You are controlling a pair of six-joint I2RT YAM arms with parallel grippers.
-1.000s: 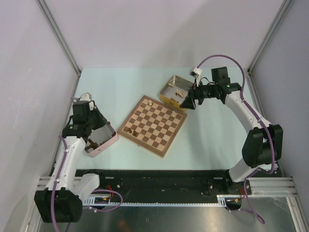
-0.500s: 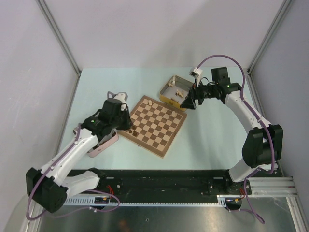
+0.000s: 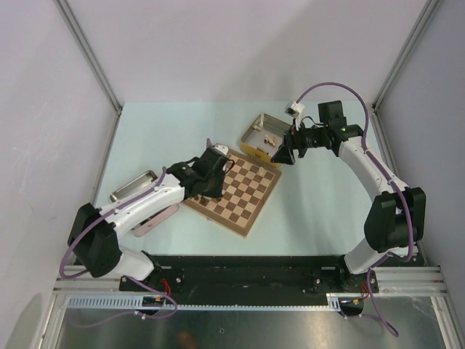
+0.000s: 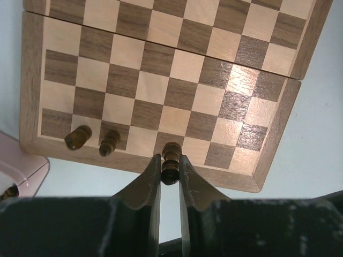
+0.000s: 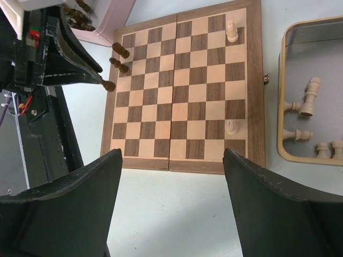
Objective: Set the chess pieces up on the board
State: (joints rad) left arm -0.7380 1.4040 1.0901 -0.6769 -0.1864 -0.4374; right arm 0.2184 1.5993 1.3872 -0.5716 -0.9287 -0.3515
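Glossy smooth wooden board [image 4: 177,64], dark polished wooden piece [image 4: 170,162], matt metal tin [image 5: 321,59]

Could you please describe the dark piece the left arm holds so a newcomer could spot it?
Start at the chessboard, at its edge nearest the pink tin. Two dark pieces stand free there; the third dark piece, beside them, is the only one pinched in the jaws of the left gripper.

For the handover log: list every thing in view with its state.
Left gripper: shut on a dark piece, at the board's edge.
Right gripper: open, empty.
Board: unfolded flat, four pieces standing on it.
Yellow tin: open, holding pale pieces.
Pink tin: open, holding dark pieces.
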